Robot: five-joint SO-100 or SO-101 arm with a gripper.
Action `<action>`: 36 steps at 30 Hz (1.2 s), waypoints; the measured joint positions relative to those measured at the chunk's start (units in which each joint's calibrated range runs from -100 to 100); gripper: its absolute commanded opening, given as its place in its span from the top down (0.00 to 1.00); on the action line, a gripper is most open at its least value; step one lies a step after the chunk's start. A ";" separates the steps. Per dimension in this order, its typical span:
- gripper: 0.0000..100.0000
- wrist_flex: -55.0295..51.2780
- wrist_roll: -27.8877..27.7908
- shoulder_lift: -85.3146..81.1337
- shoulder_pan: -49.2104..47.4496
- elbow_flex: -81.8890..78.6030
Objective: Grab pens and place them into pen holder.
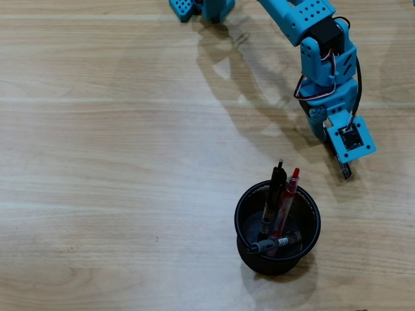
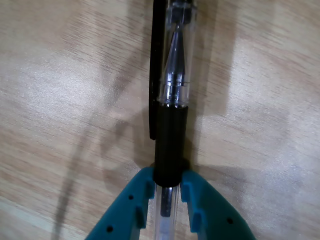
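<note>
My blue gripper hangs to the upper right of the black pen holder in the overhead view. In the wrist view the gripper is shut on a clear pen with a black grip, held between the two blue fingers over the wooden table. In the overhead view only the pen's dark end sticks out below the gripper. The holder holds a black pen, a red pen and a third dark pen lying across its bottom.
The wooden table spreads around the holder. The blue arm comes in from the top, with its base at the top edge.
</note>
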State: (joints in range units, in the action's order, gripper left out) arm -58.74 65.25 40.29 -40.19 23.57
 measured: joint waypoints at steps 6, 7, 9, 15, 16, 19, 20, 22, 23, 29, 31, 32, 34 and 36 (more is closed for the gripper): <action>0.98 -0.35 -0.78 -1.02 0.00 -0.18; 0.98 -0.35 -1.97 -1.70 0.00 -0.27; 0.98 -0.35 -4.94 -3.82 0.63 -0.27; 0.98 4.67 -11.01 -10.43 3.79 -0.27; 0.98 6.75 -12.10 -11.37 4.15 -0.53; 0.98 14.45 -14.65 -13.74 5.23 -3.28; 0.98 17.65 -15.27 -14.42 5.59 -4.62; 0.98 24.65 -16.21 -15.86 6.13 -8.17; 0.98 28.63 -16.52 -16.79 6.31 -10.47; 0.98 56.75 -17.14 -23.49 7.76 -28.94; 0.98 66.35 -18.08 -25.11 8.93 -34.00; 0.98 71.02 -18.49 -25.95 9.47 -35.77; 0.98 80.02 -18.91 -26.89 10.55 -36.66; 0.98 86.94 -19.01 -27.90 11.55 -36.84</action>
State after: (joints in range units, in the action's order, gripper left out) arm 28.20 46.23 12.38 -28.64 -13.27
